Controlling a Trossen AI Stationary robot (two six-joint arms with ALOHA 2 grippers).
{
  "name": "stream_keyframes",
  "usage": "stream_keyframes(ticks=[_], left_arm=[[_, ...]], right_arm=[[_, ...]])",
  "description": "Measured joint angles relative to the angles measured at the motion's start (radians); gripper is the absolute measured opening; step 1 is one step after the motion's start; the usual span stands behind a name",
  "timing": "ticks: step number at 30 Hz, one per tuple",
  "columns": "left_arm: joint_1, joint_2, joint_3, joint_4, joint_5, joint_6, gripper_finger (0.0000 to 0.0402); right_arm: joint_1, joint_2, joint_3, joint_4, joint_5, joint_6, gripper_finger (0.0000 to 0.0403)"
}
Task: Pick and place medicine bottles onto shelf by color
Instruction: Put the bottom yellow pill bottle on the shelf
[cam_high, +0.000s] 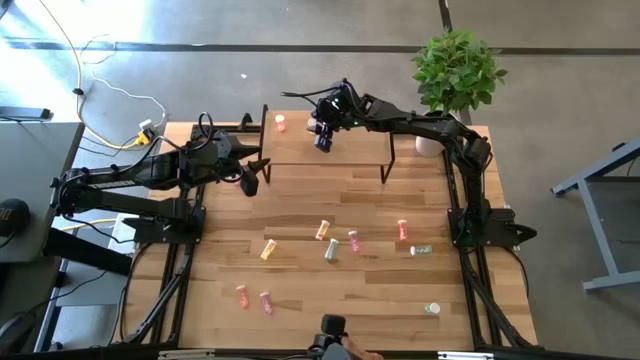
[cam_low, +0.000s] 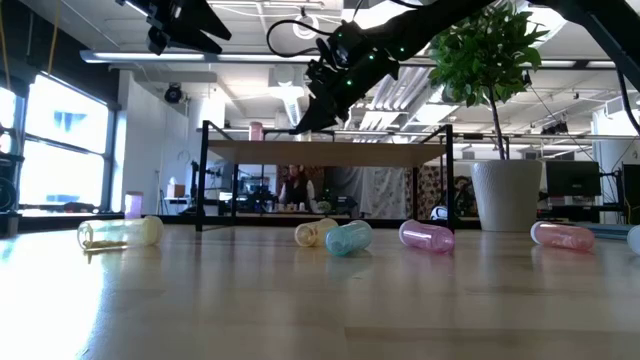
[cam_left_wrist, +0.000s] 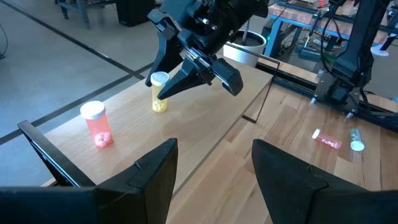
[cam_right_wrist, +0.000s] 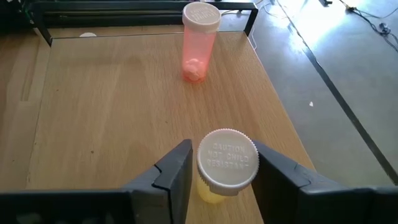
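Note:
The shelf (cam_high: 350, 150) stands at the table's far middle. A red-orange bottle (cam_high: 280, 123) stands upright on its left end and shows in the right wrist view (cam_right_wrist: 199, 43). A yellow bottle (cam_left_wrist: 159, 93) with a white cap (cam_right_wrist: 227, 158) stands upright on the shelf top, a little to the right of it. My right gripper (cam_right_wrist: 224, 155) is over the shelf (cam_high: 323, 140), open, one finger on either side of the yellow bottle's cap. My left gripper (cam_left_wrist: 214, 152) is open and empty at the shelf's left near corner (cam_high: 250, 180). Several bottles lie on the table. My right gripper's fingers (cam_right_wrist: 180, 165) come from above, slanting toward the shelf's left end, and flank the yellow bottle's white cap (cam_right_wrist: 245, 163). I cannot tell whether they touch it. The bottle stands on its base on the shelf top.
Loose bottles lie on their sides on the table's near half: yellow (cam_high: 268, 250), orange-yellow (cam_high: 322, 230), pale green (cam_high: 331, 250), pink (cam_high: 353, 241), red (cam_high: 403, 229), two near the left front (cam_high: 255, 298). A potted plant (cam_high: 455, 70) stands at the far right corner.

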Motion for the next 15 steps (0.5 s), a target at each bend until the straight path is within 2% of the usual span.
stream_keyframes(ticks=[8, 15], left_arm=[[0.000, 0.000, 0.000, 0.000, 0.000, 0.000, 0.0195], [0.000, 0.000, 0.000, -0.009, 0.000, 0.000, 0.0195]], right_arm=[[0.000, 0.000, 0.000, 0.000, 0.003, 0.001, 0.0169], [0.000, -0.001, 0.000, 0.008, 0.007, 0.002, 0.0172]])
